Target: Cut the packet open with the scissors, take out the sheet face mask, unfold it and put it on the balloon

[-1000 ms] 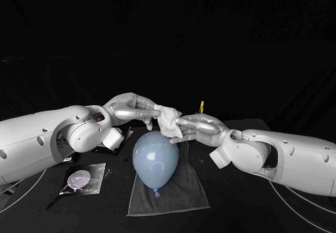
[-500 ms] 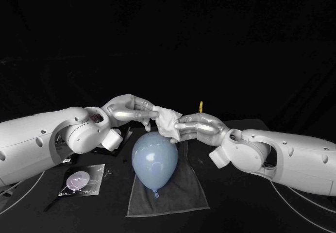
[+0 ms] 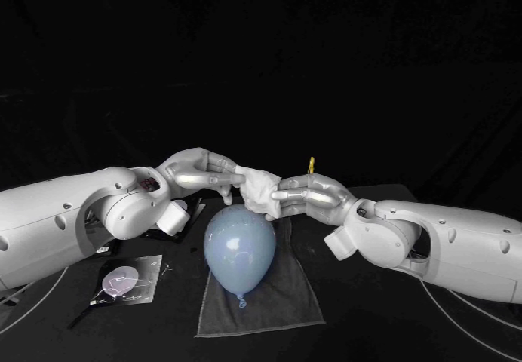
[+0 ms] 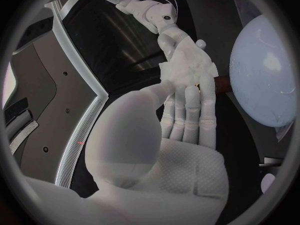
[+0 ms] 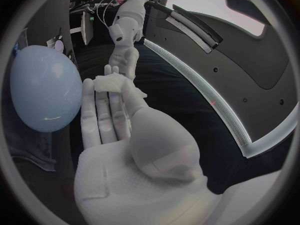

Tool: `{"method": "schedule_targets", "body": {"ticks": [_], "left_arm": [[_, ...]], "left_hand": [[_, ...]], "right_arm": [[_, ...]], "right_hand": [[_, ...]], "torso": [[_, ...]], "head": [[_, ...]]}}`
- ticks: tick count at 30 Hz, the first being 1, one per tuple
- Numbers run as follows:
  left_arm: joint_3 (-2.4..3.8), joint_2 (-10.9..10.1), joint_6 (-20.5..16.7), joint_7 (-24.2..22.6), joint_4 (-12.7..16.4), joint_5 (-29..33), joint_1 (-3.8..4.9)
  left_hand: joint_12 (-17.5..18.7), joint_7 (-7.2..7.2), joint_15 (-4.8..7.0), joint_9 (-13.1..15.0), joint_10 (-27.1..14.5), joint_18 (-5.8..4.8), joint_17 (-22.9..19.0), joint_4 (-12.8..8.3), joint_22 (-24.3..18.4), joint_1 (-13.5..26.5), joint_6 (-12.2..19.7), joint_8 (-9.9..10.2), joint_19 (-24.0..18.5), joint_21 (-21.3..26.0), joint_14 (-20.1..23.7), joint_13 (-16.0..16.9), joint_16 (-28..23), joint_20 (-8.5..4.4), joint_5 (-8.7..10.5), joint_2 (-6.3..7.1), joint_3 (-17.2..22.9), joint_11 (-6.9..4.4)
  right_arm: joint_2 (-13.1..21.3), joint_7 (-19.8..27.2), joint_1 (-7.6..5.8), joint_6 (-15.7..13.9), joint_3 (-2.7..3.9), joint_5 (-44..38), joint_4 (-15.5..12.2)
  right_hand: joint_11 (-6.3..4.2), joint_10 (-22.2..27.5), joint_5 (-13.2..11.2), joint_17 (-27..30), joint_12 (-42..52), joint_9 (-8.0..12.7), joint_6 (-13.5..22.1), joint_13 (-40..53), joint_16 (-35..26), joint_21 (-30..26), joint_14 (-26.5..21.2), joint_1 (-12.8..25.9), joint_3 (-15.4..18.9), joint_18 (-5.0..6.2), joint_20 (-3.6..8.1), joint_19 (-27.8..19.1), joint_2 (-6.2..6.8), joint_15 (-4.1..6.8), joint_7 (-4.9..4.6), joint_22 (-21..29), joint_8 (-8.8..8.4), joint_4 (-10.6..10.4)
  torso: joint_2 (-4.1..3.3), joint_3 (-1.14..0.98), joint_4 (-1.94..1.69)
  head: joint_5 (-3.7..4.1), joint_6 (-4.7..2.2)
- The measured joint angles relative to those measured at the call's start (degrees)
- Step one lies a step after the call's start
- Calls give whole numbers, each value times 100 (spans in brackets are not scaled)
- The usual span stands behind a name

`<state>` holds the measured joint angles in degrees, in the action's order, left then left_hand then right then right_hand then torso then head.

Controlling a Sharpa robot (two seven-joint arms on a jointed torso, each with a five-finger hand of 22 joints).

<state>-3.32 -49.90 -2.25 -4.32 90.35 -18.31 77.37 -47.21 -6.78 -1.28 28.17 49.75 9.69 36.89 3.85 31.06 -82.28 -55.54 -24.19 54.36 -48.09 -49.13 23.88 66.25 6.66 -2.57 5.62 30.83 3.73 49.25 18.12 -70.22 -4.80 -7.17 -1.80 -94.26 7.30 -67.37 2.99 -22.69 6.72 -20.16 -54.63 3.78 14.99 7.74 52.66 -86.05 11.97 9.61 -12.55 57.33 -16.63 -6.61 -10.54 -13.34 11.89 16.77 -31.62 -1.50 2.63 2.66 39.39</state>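
The crumpled white sheet face mask (image 3: 259, 187) hangs just above the far end of the balloon (image 3: 241, 245). The left hand (image 3: 201, 170) pinches its left side and the right hand (image 3: 310, 194) its right. The balloon lies on a grey cloth (image 3: 277, 302) on the black table (image 3: 370, 324). The packet (image 3: 128, 277) lies near left, and the room beyond is dark.

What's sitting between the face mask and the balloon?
Nothing visible. The left hand and right hand hold the bunched sheet face mask just above the rounded end of the balloon. The mask is not unfolded yet.
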Motion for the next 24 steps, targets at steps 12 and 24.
{"method": "schedule_targets", "body": {"ticks": [12, 24], "left_arm": [[-2, -2, -18, 14, 17, -16, -7], [-7, -1, 1, -198, 157, -84, -19]], "left_hand": [[0, -12, 4, 0, -9, -3, 0, -1, 6, -14, 5, 1, 0, -24, -5, 1, 0, 0, 4, -14, 1, 9], [65, -117, 4, 9, -102, -45, -27, -455, 240, -142, 105, 80, -107, -359, -23, -60, 0, -41, 7, 40, 244, 58]], "right_arm": [[-14, 110, -2, -573, 5, -106, -19], [-85, 251, -66, -1691, 23, -744, 4]], "right_hand": [[-76, -503, -44, 98, 246, -23, -578, 34, 123, 898, 734, -125, -599, -126, 413, 155, 161, 238, 156, -701, 232, -24], [-122, -671, -58, 262, 242, -29, -627, 18, -180, 1901, 1028, 207, -1551, -261, 615, -497, 508, 279, 204, -1665, 289, -251]], "torso": [[2, 3, -3], [4, 3, -3]], "head": [[4, -5], [-6, -36]]}}
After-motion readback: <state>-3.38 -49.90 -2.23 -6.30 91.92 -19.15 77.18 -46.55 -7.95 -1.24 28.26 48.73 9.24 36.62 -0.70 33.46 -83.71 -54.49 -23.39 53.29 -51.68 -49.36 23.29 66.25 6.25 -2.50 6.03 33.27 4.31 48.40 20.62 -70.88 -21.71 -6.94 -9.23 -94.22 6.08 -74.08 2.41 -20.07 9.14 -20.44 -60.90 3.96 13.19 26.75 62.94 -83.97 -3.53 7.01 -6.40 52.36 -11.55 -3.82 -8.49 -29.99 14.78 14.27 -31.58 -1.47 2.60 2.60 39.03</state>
